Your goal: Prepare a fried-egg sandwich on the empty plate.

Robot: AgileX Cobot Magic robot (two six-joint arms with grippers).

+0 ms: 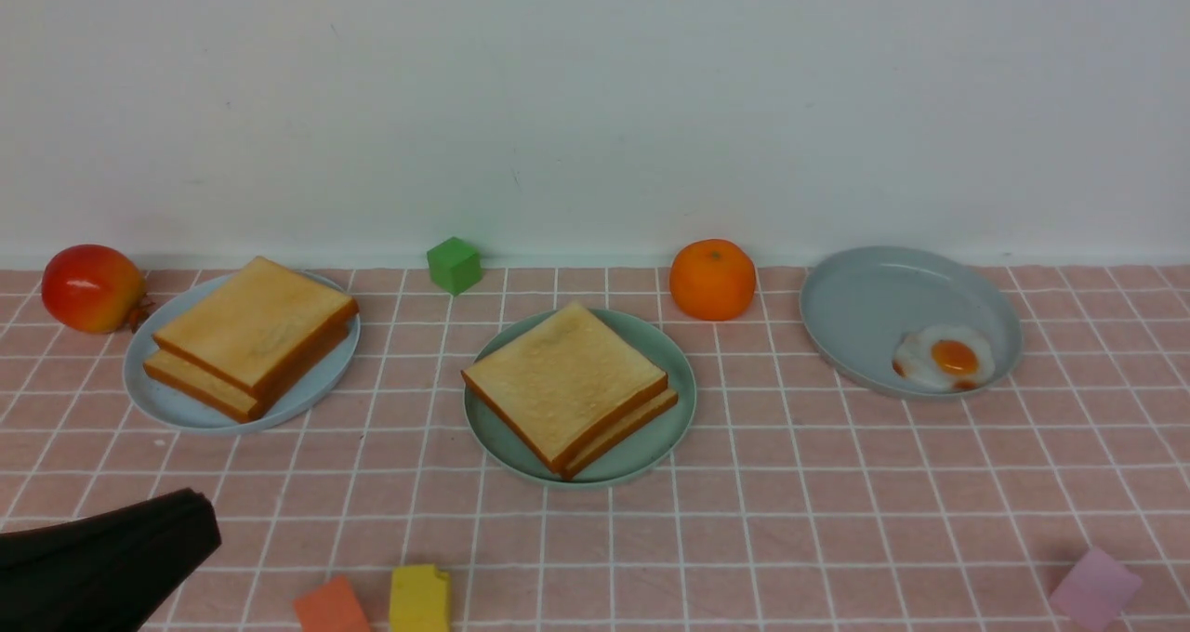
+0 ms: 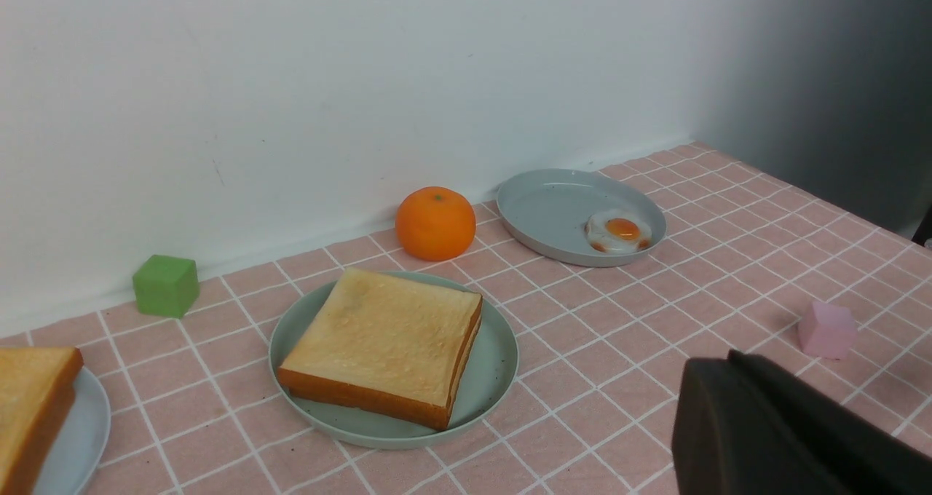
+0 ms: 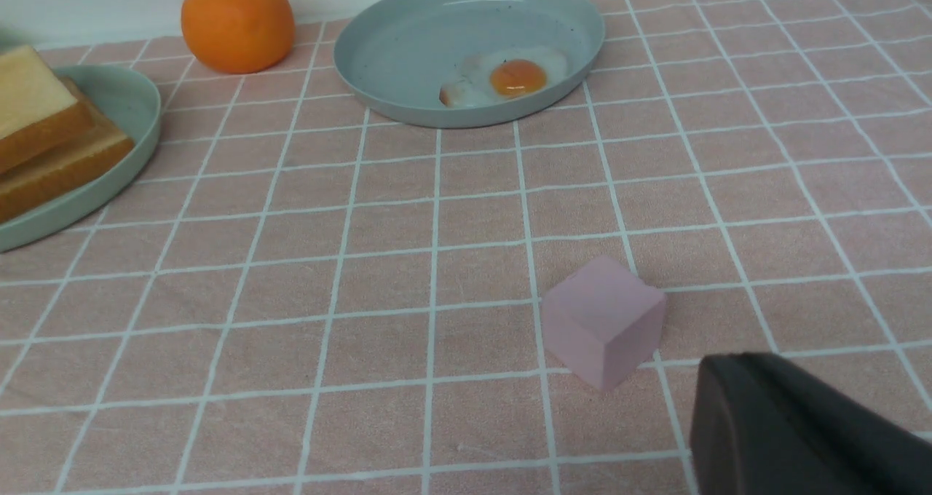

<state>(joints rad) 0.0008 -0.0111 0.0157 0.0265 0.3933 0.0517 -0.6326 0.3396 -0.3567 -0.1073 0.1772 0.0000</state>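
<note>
The left gripper (image 1: 191, 520) hangs high at the near left of the desk (image 1: 837, 520), a dark shape whose fingers are pressed together. The right gripper (image 3: 728, 400) shows only in its own wrist view as a dark corner, and it is shut too.

Ahead of the left gripper and to its right lies the mint-green plate (image 1: 665, 427), carrying two toast slices (image 1: 564, 381) stacked one on the other, the upper one turned slightly off the lower. No egg can be seen between them. Directly ahead of the left gripper, a pale plate (image 1: 321, 381) holds another toast stack (image 1: 253, 330), with a red apple (image 1: 90, 288) just beyond its left edge.

Ahead of the right gripper, a grey-blue plate (image 3: 408, 51) holds a fried egg (image 3: 510, 78) against its near rim. An orange (image 3: 237, 20) stands between this plate and the mint-green one. A pink block (image 3: 603, 320) rests just beside the right gripper. A green cube (image 1: 454, 265) stands by the wall.
</note>
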